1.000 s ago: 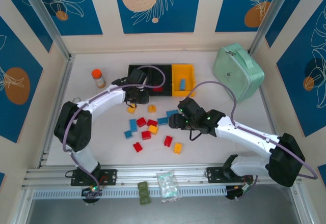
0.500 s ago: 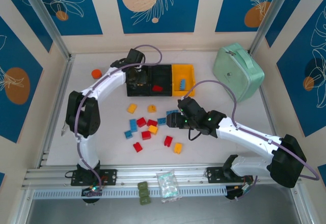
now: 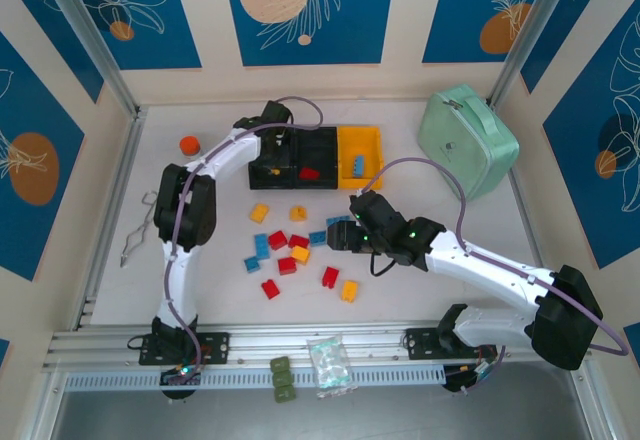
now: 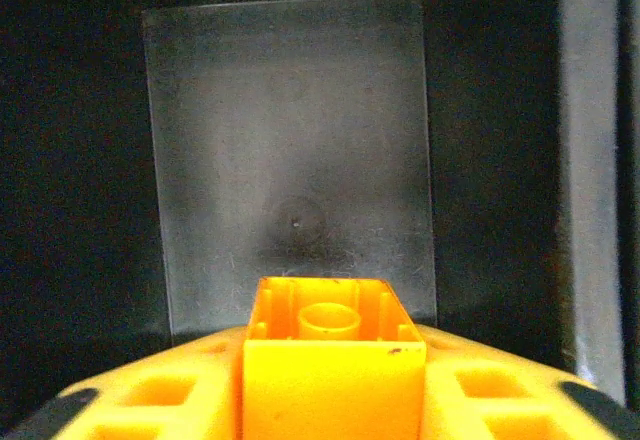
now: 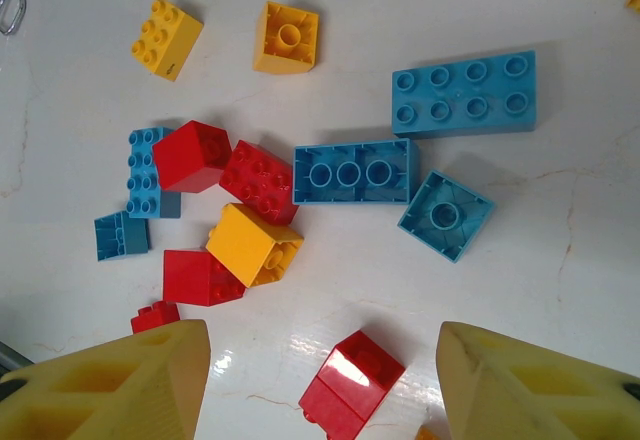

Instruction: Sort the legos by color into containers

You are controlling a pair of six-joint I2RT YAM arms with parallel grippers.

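Observation:
My left gripper (image 3: 271, 152) reaches into the left black container (image 3: 258, 172) at the back of the table. In the left wrist view it (image 4: 335, 345) is opening around a yellow lego (image 4: 333, 375), hollow underside up, above the bin's grey floor (image 4: 290, 150). The middle black container (image 3: 322, 145) holds a red lego (image 3: 309, 173). The yellow-orange container (image 3: 360, 138) holds a blue lego (image 3: 357, 165). Red, yellow and blue legos (image 3: 287, 252) lie scattered mid-table. My right gripper (image 3: 340, 238) hangs open over them, with a red lego (image 5: 350, 390) on the table between its fingers (image 5: 140, 380).
A mint-green case (image 3: 467, 140) stands at the back right. An orange-capped bottle (image 3: 189, 145) is left of the containers. A metal clip (image 3: 135, 240) lies at the left. Olive-green blocks (image 3: 282, 378) and a clear bag (image 3: 330, 365) rest on the front rail.
My left arm has swung from the table by the yellow legos back to the left black container, then stretched further in. The right arm has hardly moved.

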